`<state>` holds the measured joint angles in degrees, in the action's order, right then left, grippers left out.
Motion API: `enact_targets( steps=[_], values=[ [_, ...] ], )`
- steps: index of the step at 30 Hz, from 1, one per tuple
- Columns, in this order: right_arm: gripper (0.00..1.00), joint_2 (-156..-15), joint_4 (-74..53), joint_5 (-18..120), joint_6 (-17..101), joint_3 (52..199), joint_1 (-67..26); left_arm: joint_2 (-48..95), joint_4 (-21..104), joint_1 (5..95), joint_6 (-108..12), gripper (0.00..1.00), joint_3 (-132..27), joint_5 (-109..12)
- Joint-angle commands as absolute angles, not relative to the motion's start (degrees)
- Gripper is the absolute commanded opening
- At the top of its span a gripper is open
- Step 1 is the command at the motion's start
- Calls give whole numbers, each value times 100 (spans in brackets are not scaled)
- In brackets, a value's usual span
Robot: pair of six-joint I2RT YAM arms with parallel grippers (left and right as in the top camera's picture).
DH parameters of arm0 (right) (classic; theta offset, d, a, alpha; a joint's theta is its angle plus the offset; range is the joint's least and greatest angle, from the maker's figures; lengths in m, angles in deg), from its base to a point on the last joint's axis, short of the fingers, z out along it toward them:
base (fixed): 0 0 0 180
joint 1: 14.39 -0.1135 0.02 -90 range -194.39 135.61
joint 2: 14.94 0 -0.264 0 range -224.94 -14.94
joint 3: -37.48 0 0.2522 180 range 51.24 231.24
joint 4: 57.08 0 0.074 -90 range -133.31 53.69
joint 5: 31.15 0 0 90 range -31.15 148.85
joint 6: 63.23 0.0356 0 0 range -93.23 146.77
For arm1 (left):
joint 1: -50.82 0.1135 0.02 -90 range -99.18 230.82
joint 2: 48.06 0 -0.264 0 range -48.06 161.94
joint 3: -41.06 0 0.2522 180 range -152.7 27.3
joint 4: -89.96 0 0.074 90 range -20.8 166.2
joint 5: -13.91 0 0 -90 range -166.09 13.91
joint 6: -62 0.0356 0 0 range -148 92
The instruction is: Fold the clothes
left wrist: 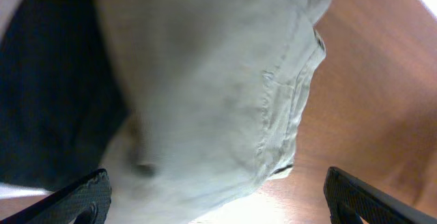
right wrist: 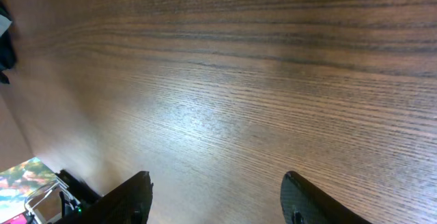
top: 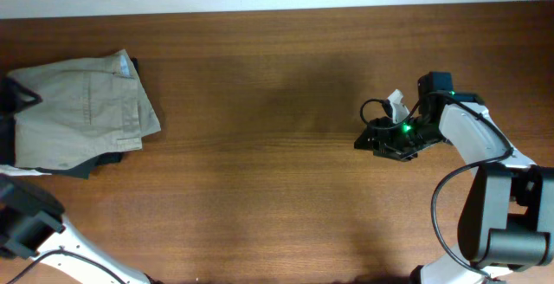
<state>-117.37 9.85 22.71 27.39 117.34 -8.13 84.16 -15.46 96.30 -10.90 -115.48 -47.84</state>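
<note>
1. The shorts (top: 78,115) lie at the far left of the table (top: 260,145), in a flat, compact bundle that already looks folded over. They rest on a dark garment (top: 91,167) that peeks out along their lower edge.
2. The left hand (left wrist: 218,195) hangs over the shorts with its fingers (left wrist: 85,197) wide apart and nothing clamped between them.
3. The right hand (right wrist: 218,200) is well apart from the clothes, over bare wood, with its fingers spread too.
4. The cloth looks like light, soft cotton. I would expect it to sag and drape when lifted, not hold its shape, and a loose layer may slide off.
5. The stitched seams and the waistband edge seem thicker and firmer, so they are probably the best places to pinch.
6. A deep pinch risks catching the dark garment beneath, so a shallow hold on the top layers looks safer.
</note>
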Motion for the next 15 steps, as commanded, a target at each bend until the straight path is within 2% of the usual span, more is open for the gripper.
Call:
enact_targets(
  steps=[1, 5, 7, 8, 10, 13, 15],
  values=[
    [65, -11713, 1038, 2195, 2674, 11789, -832, 7784, -1557, 9953, -1319, 99, -11804, -4087],
    [66, -11182, 1060, 2197, 2569, 11896, -832, 6473, -1734, 9439, -991, 99, -11970, -3538],
    [77, -10496, 1162, 2208, 2566, 12102, -839, 5710, -1753, 8443, -583, 99, -11970, -3670],
    [82, -10175, 1204, 2249, 2569, 12178, -839, 5479, -1758, 7949, -558, 99, -11970, -4105],
    [100, -9198, 1309, 2440, 2566, 12401, -839, 5035, -1928, 6592, -749, 99, -11970, -5355],
    [99, -7816, 1352, 2827, 2569, 12698, -837, 4639, -2051, 5232, -1955, 99, -11872, -6828],
    [99, -6914, 1278, 2927, 2566, 12727, -837, 4322, -2051, 4607, -1984, 99, -11647, -6931]
  ],
)
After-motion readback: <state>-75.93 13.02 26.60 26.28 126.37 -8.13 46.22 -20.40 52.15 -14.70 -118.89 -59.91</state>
